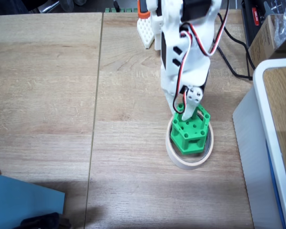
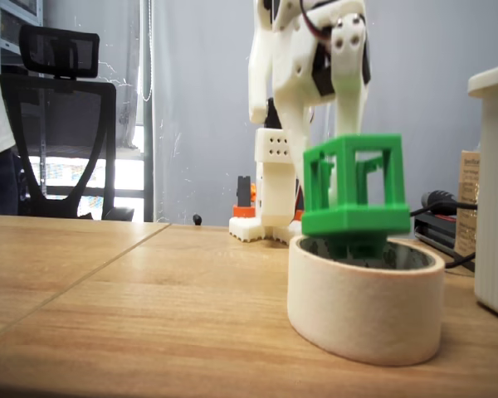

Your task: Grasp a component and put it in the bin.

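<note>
I had the gripper (image 1: 188,110) clamped on the green hexagonal frame (image 2: 354,192), hanging partly inside the masking-tape roll (image 2: 365,308); lowering and release were left, I judged.

The component (image 1: 191,130), a bright green hexagonal frame with round holes in its top plate and posts at its corners, sits tilted within the opening of the bin (image 1: 188,160). In a fixed view from the side, the frame (image 2: 354,192) stands mostly above the rim, its lower part dipping inside. The bin (image 2: 365,307), a low cream ring of masking tape, lies flat on the wooden counter (image 1: 124,181).
</note>
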Controlling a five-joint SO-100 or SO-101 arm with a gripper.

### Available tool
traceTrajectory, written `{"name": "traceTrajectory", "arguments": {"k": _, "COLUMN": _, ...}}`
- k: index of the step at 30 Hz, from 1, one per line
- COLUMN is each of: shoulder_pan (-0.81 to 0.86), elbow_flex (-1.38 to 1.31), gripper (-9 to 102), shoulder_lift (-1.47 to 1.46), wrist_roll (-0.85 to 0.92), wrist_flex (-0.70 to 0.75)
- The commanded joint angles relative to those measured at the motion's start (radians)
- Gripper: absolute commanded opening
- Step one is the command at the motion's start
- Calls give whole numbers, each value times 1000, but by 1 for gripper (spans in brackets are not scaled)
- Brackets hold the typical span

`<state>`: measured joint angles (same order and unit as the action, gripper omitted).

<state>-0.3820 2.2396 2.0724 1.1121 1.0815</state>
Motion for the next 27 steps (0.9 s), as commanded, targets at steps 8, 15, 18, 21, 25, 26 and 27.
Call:
{"name": "traceTrajectory", "arguments": {"k": 8, "shoulder_pan": 5, "elbow_flex": -77, "gripper": 0, "shoulder_lift": -14, "wrist_roll": -12, "wrist_flex": -8}}
{"name": "traceTrajectory", "arguments": {"k": 15, "shoulder_pan": 5, "elbow_flex": -77, "gripper": 2, "shoulder_lift": -14, "wrist_roll": -11, "wrist_flex": -9}}
{"name": "traceTrajectory", "arguments": {"k": 18, "shoulder_pan": 5, "elbow_flex": -77, "gripper": 6, "shoulder_lift": -12, "wrist_roll": -11, "wrist_flex": -9}}
{"name": "traceTrajectory", "arguments": {"k": 21, "shoulder_pan": 5, "elbow_flex": -77, "gripper": 9, "shoulder_lift": -3, "wrist_roll": -11, "wrist_flex": -9}}
{"name": "traceTrajectory", "arguments": {"k": 25, "shoulder_pan": 5, "elbow_flex": -75, "gripper": 13, "shoulder_lift": 3, "wrist_roll": -11, "wrist_flex": -9}}
{"name": "traceTrajectory", "arguments": {"k": 26, "shoulder_pan": 5, "elbow_flex": -75, "gripper": 13, "shoulder_lift": 5, "wrist_roll": -11, "wrist_flex": -9}}
{"name": "traceTrajectory", "arguments": {"k": 27, "shoulder_pan": 5, "elbow_flex": -75, "gripper": 14, "shoulder_lift": 5, "wrist_roll": -11, "wrist_flex": -9}}
